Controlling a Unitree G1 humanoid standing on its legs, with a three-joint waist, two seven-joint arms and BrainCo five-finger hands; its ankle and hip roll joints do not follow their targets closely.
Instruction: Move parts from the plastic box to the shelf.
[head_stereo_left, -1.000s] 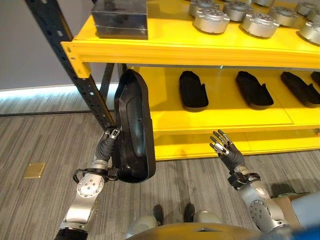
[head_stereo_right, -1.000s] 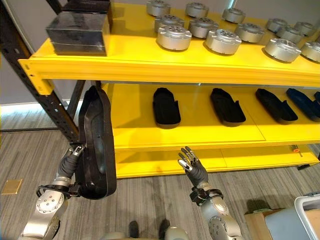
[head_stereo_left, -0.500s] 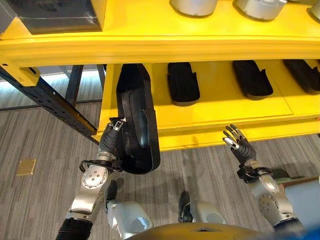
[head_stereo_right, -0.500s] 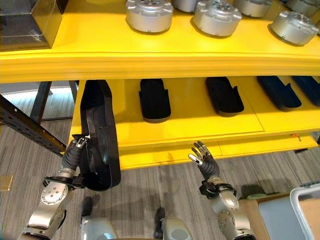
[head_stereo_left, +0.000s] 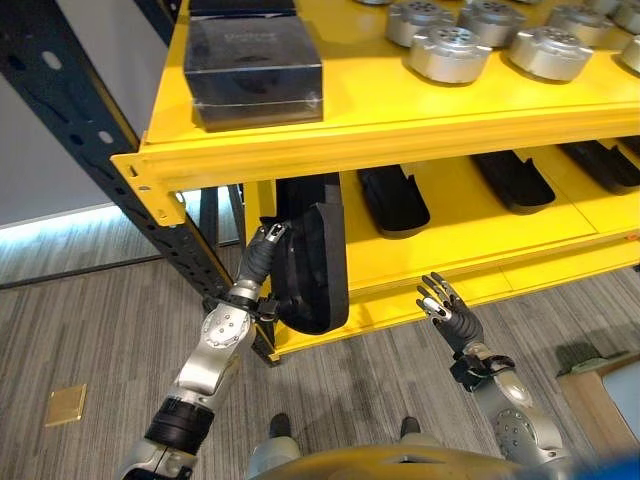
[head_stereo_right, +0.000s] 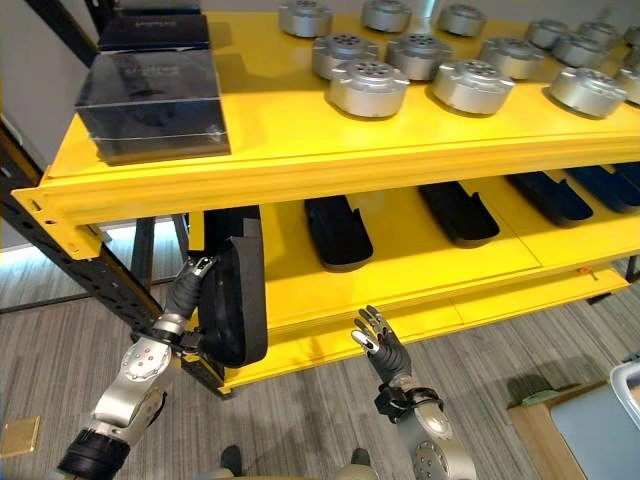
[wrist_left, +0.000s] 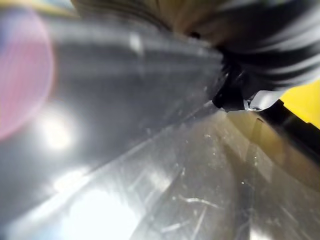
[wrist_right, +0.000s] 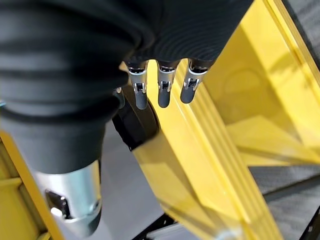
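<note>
A long black moulded part (head_stereo_left: 315, 265) stands on edge at the left end of the lower yellow shelf (head_stereo_left: 470, 250), its upper end tucked under the upper shelf board. My left hand (head_stereo_left: 262, 262) is shut on its left rim. Its glossy black surface (wrist_left: 150, 150) lies close against the left wrist view. My right hand (head_stereo_left: 447, 312) hangs open in front of the lower shelf's front edge, holding nothing; its straight fingers (wrist_right: 161, 92) point at the yellow edge, with the black part (wrist_right: 137, 127) beyond them.
Several more black parts (head_stereo_left: 393, 198) lie flat along the lower shelf. The upper shelf carries several silver round parts (head_stereo_left: 447, 52) and dark boxes (head_stereo_left: 252, 68). A black rack upright (head_stereo_left: 100, 130) stands left of the part. A grey box (head_stereo_right: 595, 435) sits on the floor at lower right.
The camera has shifted. My left hand has carried the black part further in under the upper shelf board. The right hand stays open in front of the shelf.
</note>
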